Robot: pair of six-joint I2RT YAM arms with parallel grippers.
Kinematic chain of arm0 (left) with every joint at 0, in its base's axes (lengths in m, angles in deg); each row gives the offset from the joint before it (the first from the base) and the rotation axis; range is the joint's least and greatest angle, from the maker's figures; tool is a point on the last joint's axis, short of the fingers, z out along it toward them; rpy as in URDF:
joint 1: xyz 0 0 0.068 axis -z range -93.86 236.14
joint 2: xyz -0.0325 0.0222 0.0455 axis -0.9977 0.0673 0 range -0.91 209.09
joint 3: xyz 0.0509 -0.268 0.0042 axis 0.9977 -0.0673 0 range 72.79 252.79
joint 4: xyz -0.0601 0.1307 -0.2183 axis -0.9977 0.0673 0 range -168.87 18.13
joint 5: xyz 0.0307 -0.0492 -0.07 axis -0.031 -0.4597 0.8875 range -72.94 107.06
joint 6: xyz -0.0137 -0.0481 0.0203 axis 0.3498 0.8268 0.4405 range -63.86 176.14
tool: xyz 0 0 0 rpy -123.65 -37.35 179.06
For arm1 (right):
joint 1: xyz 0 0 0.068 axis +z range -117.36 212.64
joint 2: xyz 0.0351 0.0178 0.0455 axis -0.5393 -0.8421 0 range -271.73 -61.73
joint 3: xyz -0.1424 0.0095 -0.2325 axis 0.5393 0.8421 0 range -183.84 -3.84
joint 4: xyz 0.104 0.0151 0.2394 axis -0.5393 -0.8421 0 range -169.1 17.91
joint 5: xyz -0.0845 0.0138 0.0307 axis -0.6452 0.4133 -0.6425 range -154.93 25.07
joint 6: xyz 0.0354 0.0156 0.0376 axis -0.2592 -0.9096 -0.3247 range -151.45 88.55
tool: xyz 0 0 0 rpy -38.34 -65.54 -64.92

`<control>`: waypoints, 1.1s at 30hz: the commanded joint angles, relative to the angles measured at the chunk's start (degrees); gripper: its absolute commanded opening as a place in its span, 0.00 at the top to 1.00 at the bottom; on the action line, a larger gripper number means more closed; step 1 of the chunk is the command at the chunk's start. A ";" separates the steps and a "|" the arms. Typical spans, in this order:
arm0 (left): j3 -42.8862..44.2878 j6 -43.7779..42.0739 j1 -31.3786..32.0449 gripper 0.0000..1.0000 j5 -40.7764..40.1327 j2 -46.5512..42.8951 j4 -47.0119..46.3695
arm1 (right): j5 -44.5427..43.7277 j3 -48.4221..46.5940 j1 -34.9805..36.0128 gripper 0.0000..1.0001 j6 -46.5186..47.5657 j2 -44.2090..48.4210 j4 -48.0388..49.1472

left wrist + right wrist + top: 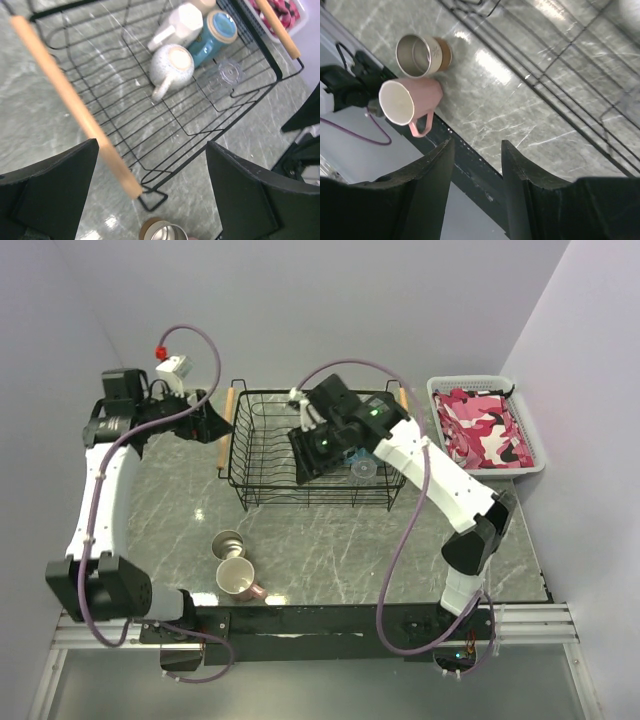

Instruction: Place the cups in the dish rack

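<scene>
Since the steel cup and pink mug are the only cups outside the dish rack, the next move turns on where they sit. They are on the table just beside each other, between the rack's near side and the near table edge, left of centre, on the left arm's half. Both look upright, mouths up, though that's hard to confirm. The pink mug's handle points toward the near edge, away from the steel cup.

Left gripper hangs by the rack's left wooden handle, fingers wide apart, nothing between them. The steel cup peeks in at the bottom edge of its wrist view, so the cups lie back toward its own base.

Right gripper hovers above the rack's middle, fingers parted partway, empty. Its camera shows both cups ahead and off to one side, well apart from the fingertips.

From the top view neither gripper is clearly closer, but the cups are on the left side, so the left arm looks like the easier reach.

In the rack's right half: speckled white mug, blue mug, clear glass, another white mug
</scene>
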 commanded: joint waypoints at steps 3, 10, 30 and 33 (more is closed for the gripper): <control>-3.94 3.87 -2.39 0.05 -1.30 -7.72 -2.26 | -1.86 0.42 9.97 0.50 1.89 -1.91 -0.33; -7.21 2.92 -2.48 0.05 -3.94 -11.69 0.10 | -4.41 6.93 21.40 0.42 -2.85 -2.88 5.47; -6.51 -2.00 -7.92 0.04 0.54 -20.04 9.16 | -9.07 10.18 27.39 0.47 -7.26 -13.25 18.39; -6.33 -2.00 -8.36 0.05 1.24 -20.22 9.78 | -9.07 10.53 27.30 0.49 -6.55 -14.48 19.09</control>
